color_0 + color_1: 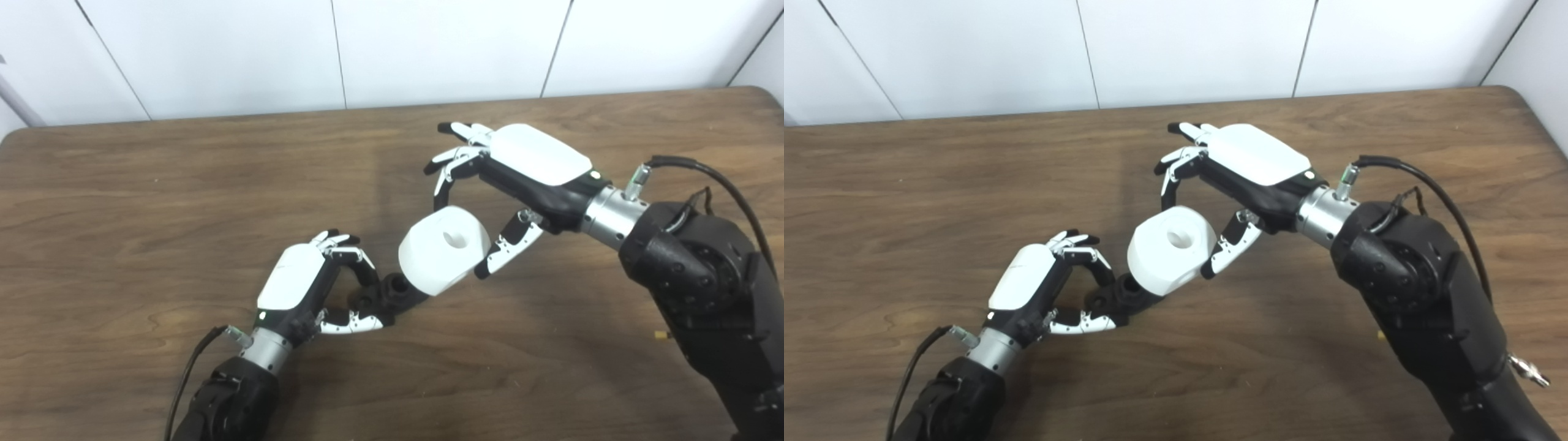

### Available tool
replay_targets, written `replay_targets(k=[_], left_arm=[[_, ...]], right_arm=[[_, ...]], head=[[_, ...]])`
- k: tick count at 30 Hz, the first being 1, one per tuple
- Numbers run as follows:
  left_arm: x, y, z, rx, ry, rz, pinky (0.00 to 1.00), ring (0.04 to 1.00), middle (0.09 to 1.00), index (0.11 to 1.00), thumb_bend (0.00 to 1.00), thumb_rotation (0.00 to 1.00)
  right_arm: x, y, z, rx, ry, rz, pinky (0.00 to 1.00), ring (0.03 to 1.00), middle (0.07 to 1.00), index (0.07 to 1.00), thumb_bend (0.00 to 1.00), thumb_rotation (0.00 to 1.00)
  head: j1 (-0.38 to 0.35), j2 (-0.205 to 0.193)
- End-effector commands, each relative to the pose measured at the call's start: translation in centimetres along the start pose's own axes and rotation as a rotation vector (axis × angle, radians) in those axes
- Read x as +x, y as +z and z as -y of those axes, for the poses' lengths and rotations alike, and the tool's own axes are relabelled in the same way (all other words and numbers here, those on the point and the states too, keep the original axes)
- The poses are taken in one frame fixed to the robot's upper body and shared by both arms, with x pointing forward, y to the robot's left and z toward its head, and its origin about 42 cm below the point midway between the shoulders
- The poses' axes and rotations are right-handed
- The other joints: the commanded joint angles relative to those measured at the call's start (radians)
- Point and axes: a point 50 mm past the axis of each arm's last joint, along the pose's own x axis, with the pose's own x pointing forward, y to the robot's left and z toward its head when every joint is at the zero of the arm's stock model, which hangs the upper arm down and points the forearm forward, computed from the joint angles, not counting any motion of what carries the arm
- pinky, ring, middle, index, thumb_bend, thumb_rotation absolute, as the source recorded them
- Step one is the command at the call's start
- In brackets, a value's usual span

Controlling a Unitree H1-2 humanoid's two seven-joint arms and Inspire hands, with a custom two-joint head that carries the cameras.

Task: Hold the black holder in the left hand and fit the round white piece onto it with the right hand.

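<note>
My left hand [304,283] rests low over the table, shut on the black holder [381,298], whose free end points up and to the right. The round white piece [443,249], a thick disc with a centre hole, sits tilted against that end and hides the holder's tip. My right hand [513,177] reaches over the piece from the right. Its thumb [506,250] touches the disc's lower right side and one curled finger [442,184] meets the upper left rim. The other fingers [460,130] stretch out clear of it.
The brown wooden table [153,202] fills the view, with a white panelled wall behind its far edge. The bulky black right forearm [698,269] and its cable hang over the table's right side.
</note>
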Motion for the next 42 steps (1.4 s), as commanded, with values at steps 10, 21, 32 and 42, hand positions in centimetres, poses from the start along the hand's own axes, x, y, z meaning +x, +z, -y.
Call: replay_targets(k=[10,21,32,42], left_arm=[[0.5,0.4,0.9,-0.007,-0.019,0.007,0.94,0.846,0.675,0.482,0.52,0.05],[0.8,0.6,1.1,-0.007,-0.021,0.008,0.94,0.849,0.678,0.483,0.52,0.05],[0.8,1.0,1.3,-0.016,-0.021,0.010,0.95,0.851,0.676,0.483,0.52,0.05],[0.8,1.2,1.2,-0.019,-0.014,0.012,0.95,0.849,0.673,0.482,0.52,0.05]], right_arm=[[2.3,0.6,1.2,-0.049,-0.015,0.093,1.00,1.000,0.823,0.482,0.52,0.14],[2.9,1.3,1.0,-0.038,-0.016,0.127,1.00,1.000,0.813,0.482,0.52,0.14],[3.1,1.6,0.4,-0.048,0.003,0.135,1.00,1.000,0.815,0.482,0.52,0.14],[3.1,0.9,0.1,-0.078,0.035,0.129,1.00,1.000,0.811,0.482,0.52,0.14]], head=[[0.013,-0.008],[0.024,-0.015],[0.028,-0.012],[0.025,-0.005]])
